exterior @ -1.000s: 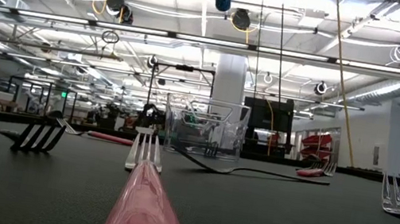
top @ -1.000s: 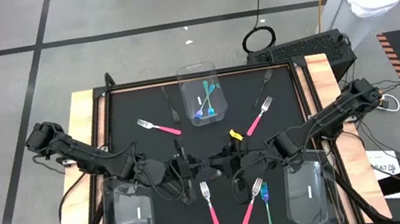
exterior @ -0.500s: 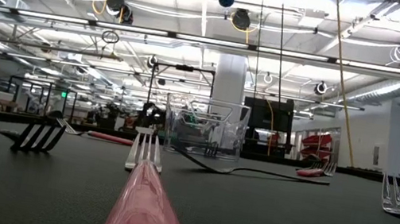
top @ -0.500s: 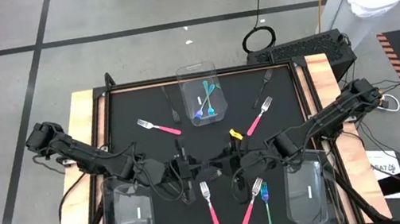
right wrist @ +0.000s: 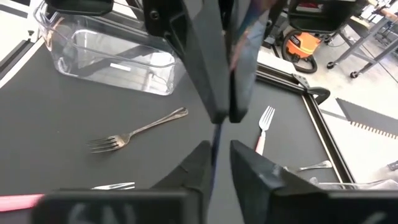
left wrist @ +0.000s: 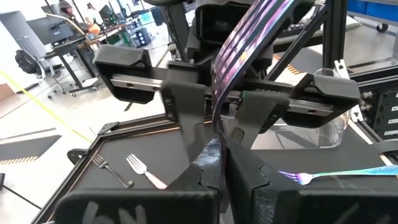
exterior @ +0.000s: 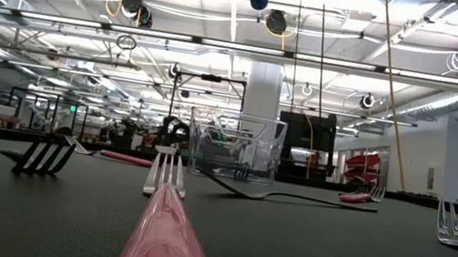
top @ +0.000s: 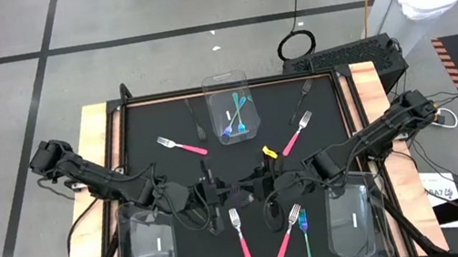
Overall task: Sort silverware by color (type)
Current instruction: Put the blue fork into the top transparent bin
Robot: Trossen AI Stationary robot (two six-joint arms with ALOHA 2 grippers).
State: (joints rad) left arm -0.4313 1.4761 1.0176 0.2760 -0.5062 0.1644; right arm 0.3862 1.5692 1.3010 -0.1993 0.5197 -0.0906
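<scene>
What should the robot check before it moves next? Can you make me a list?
1. Left claw shut on the thin shiny purplish utensil: ok.
2. Right claw up against the same utensil, at the table's middle: ok.
3. Which colour pile that utensil belongs to: cannot tell.
4. Clear plastic bin at the far edge holds only blue and teal utensils: ok.
5. Clear plastic bin beside the right arm has room: ok.
6. All the forks sorted: not ok; a pink-handled fork and others lie loose on the mat.
</scene>
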